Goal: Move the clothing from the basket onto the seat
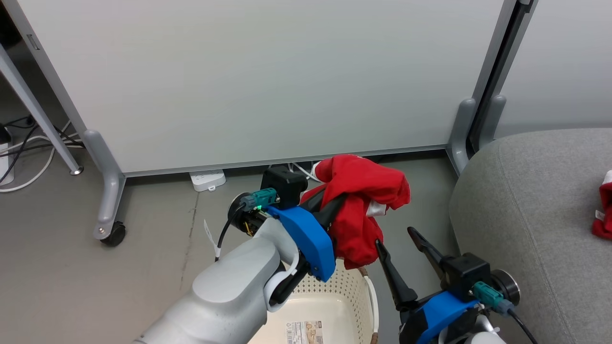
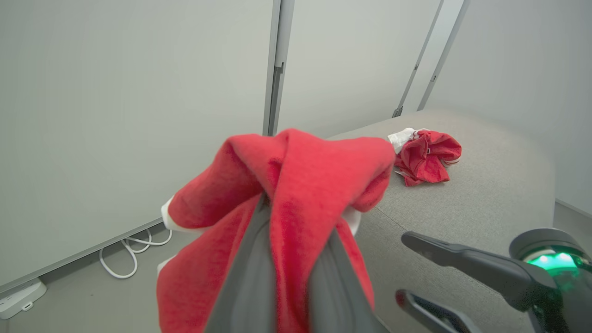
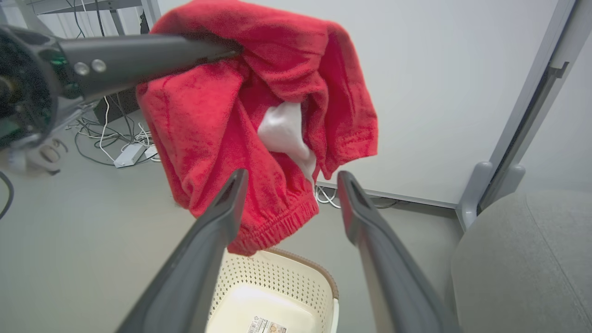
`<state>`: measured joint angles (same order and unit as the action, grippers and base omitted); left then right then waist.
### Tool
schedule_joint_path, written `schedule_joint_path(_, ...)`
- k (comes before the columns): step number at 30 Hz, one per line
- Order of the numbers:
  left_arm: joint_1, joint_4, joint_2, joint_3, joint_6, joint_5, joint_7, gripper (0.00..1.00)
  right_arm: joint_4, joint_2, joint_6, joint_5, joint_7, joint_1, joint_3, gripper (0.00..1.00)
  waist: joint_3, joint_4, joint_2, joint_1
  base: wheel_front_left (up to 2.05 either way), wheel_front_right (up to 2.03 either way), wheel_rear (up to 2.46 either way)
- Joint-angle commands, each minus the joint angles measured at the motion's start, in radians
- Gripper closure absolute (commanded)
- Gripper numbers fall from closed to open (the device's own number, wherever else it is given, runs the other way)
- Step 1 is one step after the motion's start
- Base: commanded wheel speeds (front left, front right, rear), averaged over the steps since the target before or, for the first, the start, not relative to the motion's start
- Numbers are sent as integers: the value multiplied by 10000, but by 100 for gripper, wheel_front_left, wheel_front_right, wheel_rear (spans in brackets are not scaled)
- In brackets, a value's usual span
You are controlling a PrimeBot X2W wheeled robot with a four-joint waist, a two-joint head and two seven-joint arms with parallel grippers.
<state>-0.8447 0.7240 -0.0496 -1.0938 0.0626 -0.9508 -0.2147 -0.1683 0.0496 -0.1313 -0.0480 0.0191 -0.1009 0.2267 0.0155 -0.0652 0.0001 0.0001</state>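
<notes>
Light is soft and even all over, diffuse room lighting with no hard glare. The white partition panels (image 1: pixel 267 81) come out flat and slightly greenish-grey. Shadows are weak, just a dim strip on the floor (image 1: pixel 71 286) under the panel edge. The red garment (image 1: pixel 363 200) is very saturated, with darker folds. In the left wrist view, the left end effector (image 2: pixel 296 215) is smeared out of focus near the lens, and a green light (image 2: pixel 552 260) glows bright. Both wrist views make the panel uprights lean, typical wide-angle stuff.
</notes>
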Motion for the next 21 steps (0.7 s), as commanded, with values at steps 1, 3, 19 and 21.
schedule_joint_path(1, -187, 61, -20, -108, -62, -120, -103, 100, 59, 14, 11, -227, 15, -79, 271, 0, -7, 25, -1, -1, 0, 0, 0)
schedule_joint_path(3, -212, 116, -17, -228, -69, -193, -135, 100, 46, 14, 11, -365, -30, -218, 509, 0, -4, 47, -1, -1, 0, 0, 0)
schedule_joint_path(19, -414, 260, -20, -833, -141, -721, -357, 100, -1114, 101, 9, -506, -460, -1557, 1757, 0, -12, 86, -1, -1, 0, 0, 0)
schedule_joint_path(21, -426, 238, -20, -929, -142, -791, -362, 100, -1480, 85, 11, -494, -497, -1840, 1842, 0, -15, 75, -1, -1, 0, 0, 0)
